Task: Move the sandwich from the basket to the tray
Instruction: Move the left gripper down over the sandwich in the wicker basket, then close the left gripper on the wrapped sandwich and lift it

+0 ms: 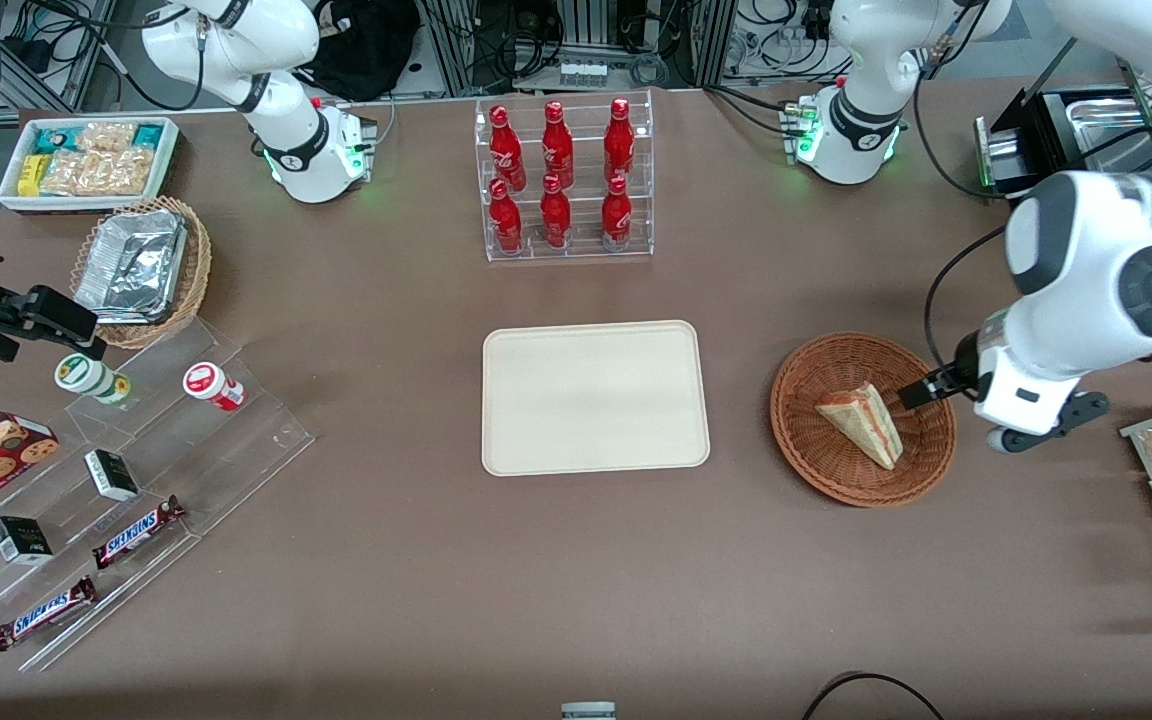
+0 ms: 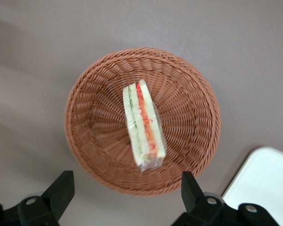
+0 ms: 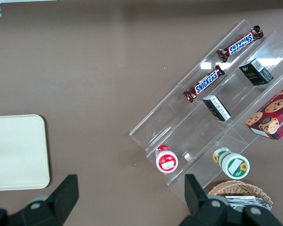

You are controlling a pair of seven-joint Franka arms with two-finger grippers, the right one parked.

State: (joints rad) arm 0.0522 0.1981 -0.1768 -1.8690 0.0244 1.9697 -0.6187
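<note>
A robotics lab staged as a mock snack shop. White robot arm bases are bolted at the edge of a brown cloth-covered table, with cable bundles and aluminium framing past it. Well away from the black two-finger gripper, shop goods are displayed: a clear acrylic rack of red bottles and stepped acrylic shelves with Snickers bars.

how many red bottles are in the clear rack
6: three on the rack's upper row, three on the row nearer the camera. The gripper hangs open over the basket.
</note>
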